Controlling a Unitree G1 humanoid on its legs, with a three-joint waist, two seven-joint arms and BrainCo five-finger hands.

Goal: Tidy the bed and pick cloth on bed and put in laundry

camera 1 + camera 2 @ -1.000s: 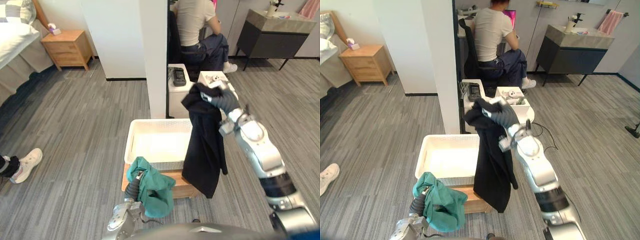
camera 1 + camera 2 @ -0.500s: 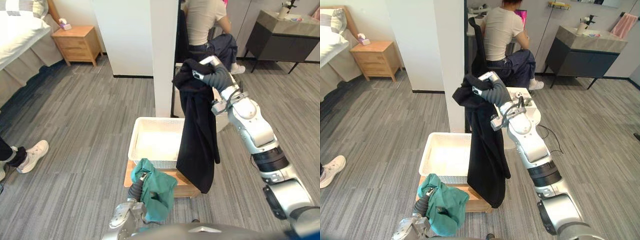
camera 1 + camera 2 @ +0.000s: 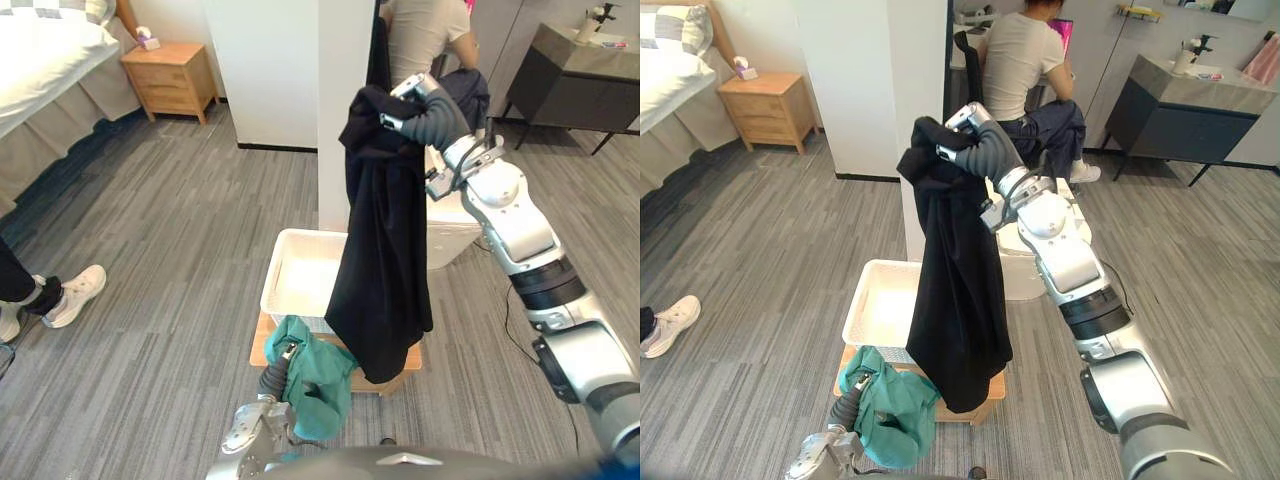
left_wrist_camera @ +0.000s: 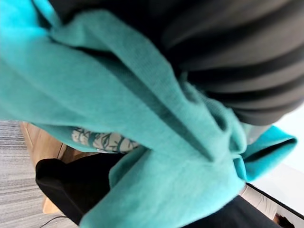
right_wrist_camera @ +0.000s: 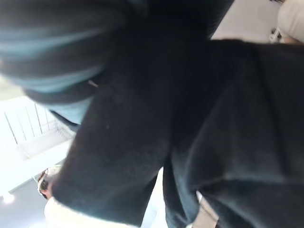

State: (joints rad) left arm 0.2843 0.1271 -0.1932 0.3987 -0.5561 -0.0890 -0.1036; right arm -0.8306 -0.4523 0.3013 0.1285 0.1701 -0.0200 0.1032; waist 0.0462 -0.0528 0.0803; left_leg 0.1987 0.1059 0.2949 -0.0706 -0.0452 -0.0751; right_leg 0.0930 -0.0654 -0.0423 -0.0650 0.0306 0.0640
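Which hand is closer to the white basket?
Left. The left hand is low beside the white basket; the right hand is raised high above it, holding the black garment.

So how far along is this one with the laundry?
Done: two cloths are off the bed. In hand: the right robot hand grips a black garment hanging by the white basket; a teal cloth is bunched around the left robot hand, low at the basket's front. Left: the basket looks empty, so both need dropping in; the bed's tidiness can't be judged.
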